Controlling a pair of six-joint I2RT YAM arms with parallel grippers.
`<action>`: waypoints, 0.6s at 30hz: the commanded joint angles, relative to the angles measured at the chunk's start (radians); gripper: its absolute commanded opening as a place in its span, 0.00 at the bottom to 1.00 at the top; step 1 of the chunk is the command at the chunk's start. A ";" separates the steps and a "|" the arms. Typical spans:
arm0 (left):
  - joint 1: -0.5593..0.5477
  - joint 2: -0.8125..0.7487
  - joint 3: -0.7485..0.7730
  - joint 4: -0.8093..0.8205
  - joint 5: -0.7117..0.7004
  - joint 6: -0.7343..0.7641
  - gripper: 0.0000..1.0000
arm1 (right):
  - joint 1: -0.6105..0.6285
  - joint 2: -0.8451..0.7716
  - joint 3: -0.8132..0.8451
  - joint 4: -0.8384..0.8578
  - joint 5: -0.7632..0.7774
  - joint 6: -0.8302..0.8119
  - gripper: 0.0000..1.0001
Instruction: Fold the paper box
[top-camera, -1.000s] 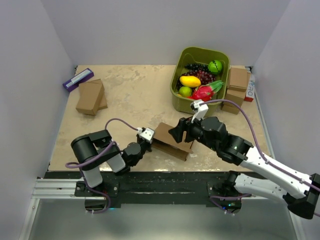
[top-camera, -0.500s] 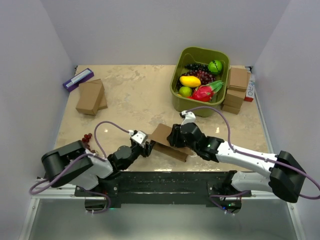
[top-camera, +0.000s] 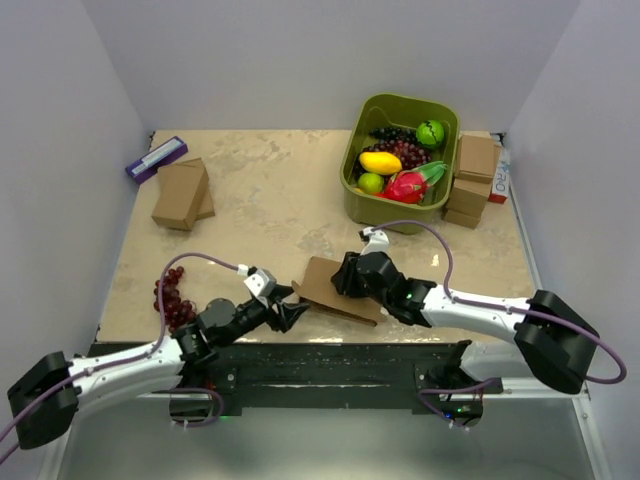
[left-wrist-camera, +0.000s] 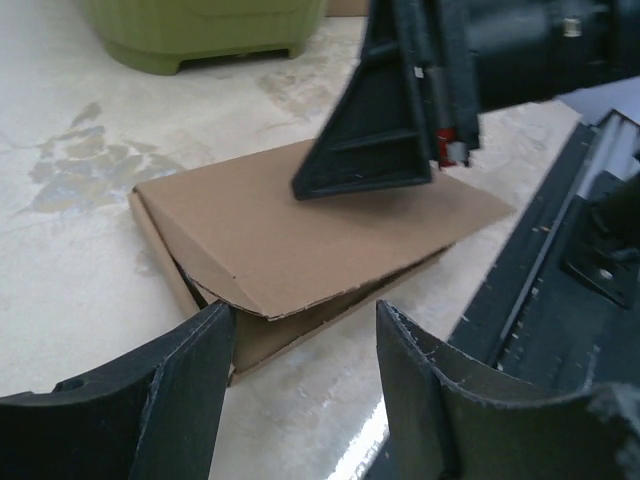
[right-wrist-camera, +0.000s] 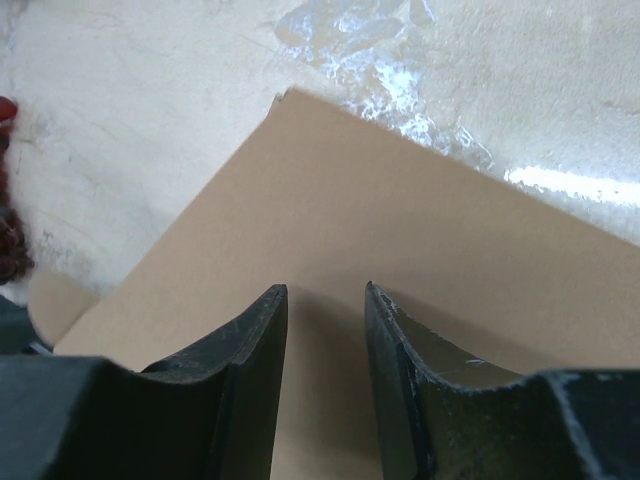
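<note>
The paper box (top-camera: 335, 290) lies flat near the table's front edge, a thin brown cardboard mailer with its lid almost down. In the left wrist view a dark gap still shows under the lid (left-wrist-camera: 300, 225) along its near edge. My right gripper (top-camera: 347, 279) stands tips-down on the lid, jaws a little apart with nothing between them (right-wrist-camera: 322, 290); its fingers (left-wrist-camera: 375, 150) press on the cardboard. My left gripper (top-camera: 290, 314) is at the box's near left corner, open and empty (left-wrist-camera: 305, 325). Its left finger (left-wrist-camera: 185, 385) is right beside that corner.
A green bin (top-camera: 400, 215) of fruit stands at the back right, with small brown boxes (top-camera: 476, 178) beside it. Two brown boxes (top-camera: 182, 193) and a purple pack (top-camera: 155, 158) lie at the back left. Red grapes (top-camera: 172, 301) lie front left. A black rail (top-camera: 330, 362) runs along the front edge.
My left gripper opened, let go of the box's left edge and rose a little. The right gripper came down onto the lid with its jaws narrower. The box now lies flatter.
</note>
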 joint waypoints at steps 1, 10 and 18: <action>-0.003 -0.155 0.020 -0.175 0.123 -0.047 0.67 | 0.001 0.043 -0.023 0.011 0.027 0.021 0.40; 0.003 0.002 0.217 -0.186 -0.003 -0.185 0.61 | 0.001 0.034 -0.034 -0.013 0.064 0.021 0.40; 0.009 0.027 0.249 -0.099 0.173 -0.171 0.70 | 0.001 0.031 -0.037 -0.029 0.082 0.026 0.40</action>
